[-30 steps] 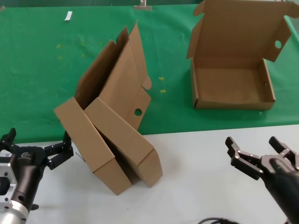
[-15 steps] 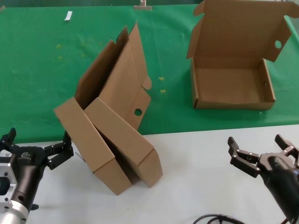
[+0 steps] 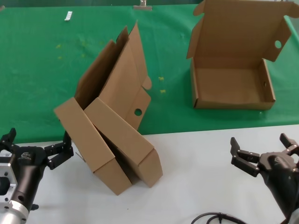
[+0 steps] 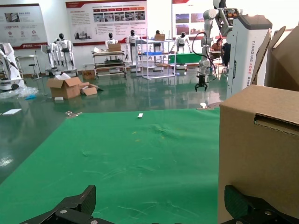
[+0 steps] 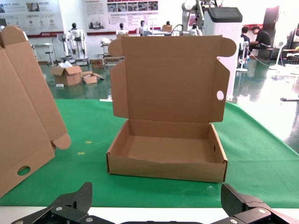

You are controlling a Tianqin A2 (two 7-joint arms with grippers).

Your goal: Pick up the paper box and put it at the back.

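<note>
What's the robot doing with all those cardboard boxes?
It isn't holding anything right now. Both claws are open and low over the white table: the left claw beside two brown boxes leaning together, half on the table and half on the green cloth, and the right claw in front of a third open box that sits flat on the cloth. No box is gripped.

Beyond the table lay a hall with a glossy grey-green floor, white walls hung with posters, metal shelving, open cardboard cartons and standing humanoid robots
</note>
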